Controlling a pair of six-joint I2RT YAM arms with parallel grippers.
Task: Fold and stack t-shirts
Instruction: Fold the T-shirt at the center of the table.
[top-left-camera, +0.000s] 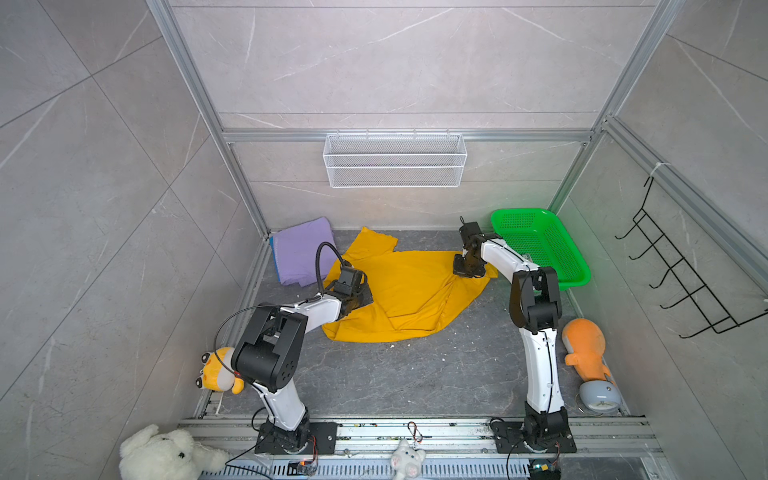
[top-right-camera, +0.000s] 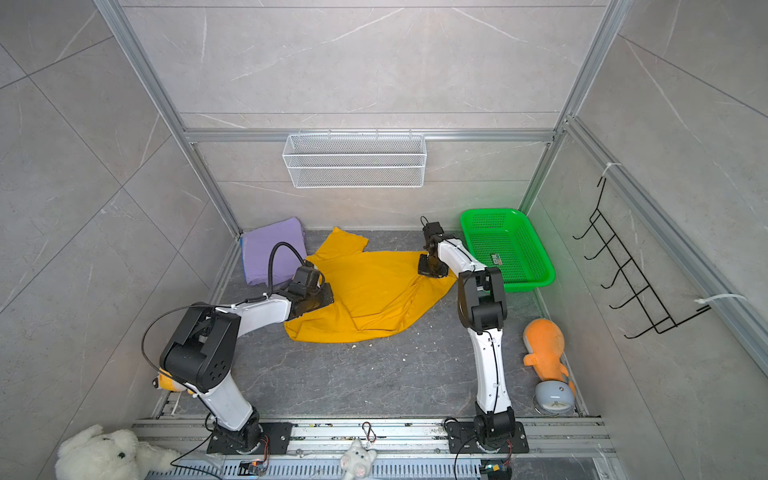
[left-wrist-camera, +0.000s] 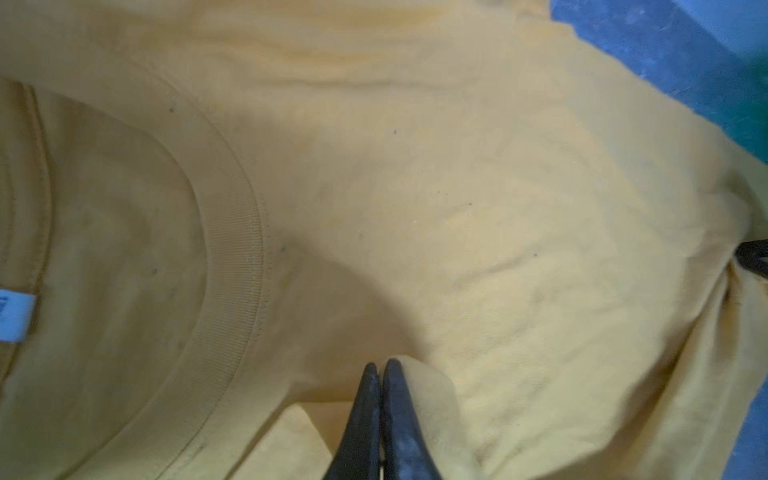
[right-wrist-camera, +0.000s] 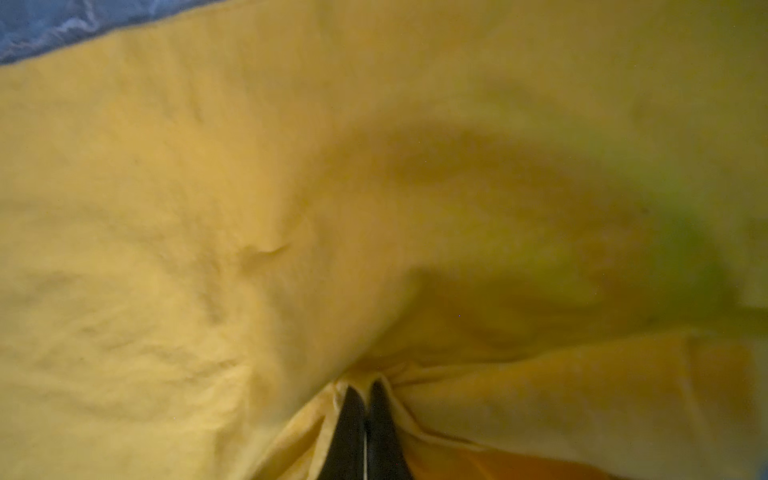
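Observation:
A mustard-yellow t-shirt (top-left-camera: 407, 291) (top-right-camera: 374, 291) lies spread and rumpled across the back middle of the table, one sleeve pointing at the rear wall. My left gripper (top-left-camera: 360, 302) (left-wrist-camera: 381, 365) is shut on a raised fold of the shirt just beside its ribbed collar (left-wrist-camera: 237, 266). My right gripper (top-left-camera: 467, 270) (right-wrist-camera: 365, 384) is shut on puckered cloth at the shirt's right edge. A folded lavender t-shirt (top-left-camera: 299, 249) (top-right-camera: 266, 249) rests in the back left corner. A thin blue t-shirt edge (top-left-camera: 272, 245) peeks out under it.
A green mesh basket (top-left-camera: 575, 282) stands at the back right, close behind my right arm. An orange plush toy (top-left-camera: 586, 349) and a pale clock (top-left-camera: 600, 397) lie along the right side. A yellow plush (top-left-camera: 216, 370) sits by my left arm. A white wire basket (top-left-camera: 395, 160) hangs on the rear wall.

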